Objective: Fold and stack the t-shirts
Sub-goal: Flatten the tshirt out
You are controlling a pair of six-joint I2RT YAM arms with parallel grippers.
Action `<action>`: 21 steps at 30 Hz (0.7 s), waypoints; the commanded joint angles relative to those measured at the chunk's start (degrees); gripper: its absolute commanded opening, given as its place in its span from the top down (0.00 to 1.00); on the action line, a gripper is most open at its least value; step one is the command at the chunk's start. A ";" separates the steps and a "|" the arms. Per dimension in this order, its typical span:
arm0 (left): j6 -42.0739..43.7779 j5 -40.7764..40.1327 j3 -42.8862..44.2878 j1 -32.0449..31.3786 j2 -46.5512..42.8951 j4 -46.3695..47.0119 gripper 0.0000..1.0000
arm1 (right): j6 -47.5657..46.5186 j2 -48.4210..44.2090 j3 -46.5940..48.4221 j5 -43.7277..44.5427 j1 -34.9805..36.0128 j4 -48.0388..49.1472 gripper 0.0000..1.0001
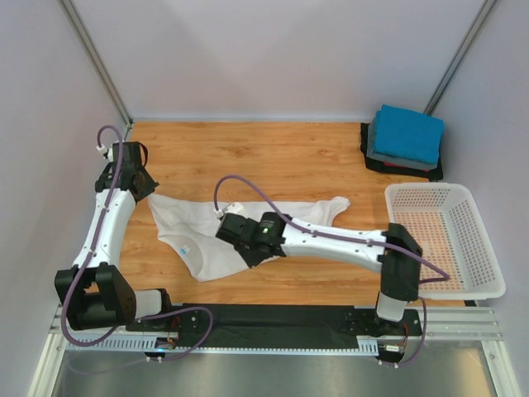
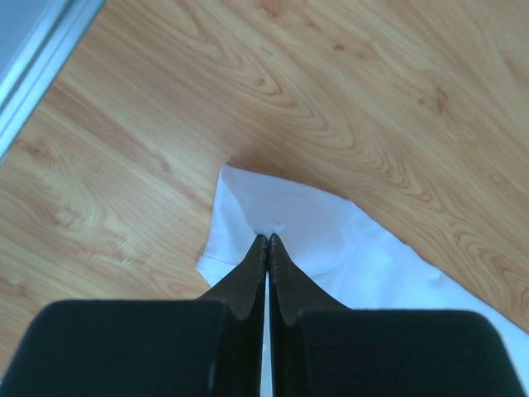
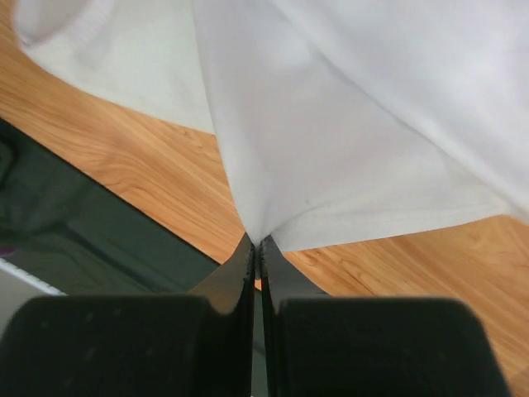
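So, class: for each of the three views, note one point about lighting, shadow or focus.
Top external: even, soft light, only faint shadows on the wooden table. Left wrist: the table's grain is sharp, the left end effector near the lens dark and featureless. Right wrist: the white t-shirt is bright and nearly textureless, the right end effector a soft-edged black mass.

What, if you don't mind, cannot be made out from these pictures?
Top view: the right arm covers the white t-shirt's middle, hiding its outline there.
Top view: the folded stack is too small to count its shirts.
Left wrist view: the fingers hide the cloth pinched between them.
Right wrist view: the shirt runs off the top edge.
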 commanded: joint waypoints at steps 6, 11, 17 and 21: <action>5.16 3.73 23.39 0.44 -4.21 -8.79 1.00 | -6.65 -15.47 13.24 10.89 -8.35 -8.50 1.00; 4.63 4.18 38.69 0.53 -3.16 -17.40 1.00 | -12.96 -22.77 17.47 12.56 -19.33 -7.27 1.00; 7.70 7.33 54.58 0.44 -1.84 -22.34 1.00 | -17.19 -29.36 20.90 15.18 -28.76 -2.44 1.00; 12.45 11.65 64.44 -0.53 -0.88 -22.43 1.00 | -20.89 -31.83 22.83 20.03 -28.86 -0.32 1.00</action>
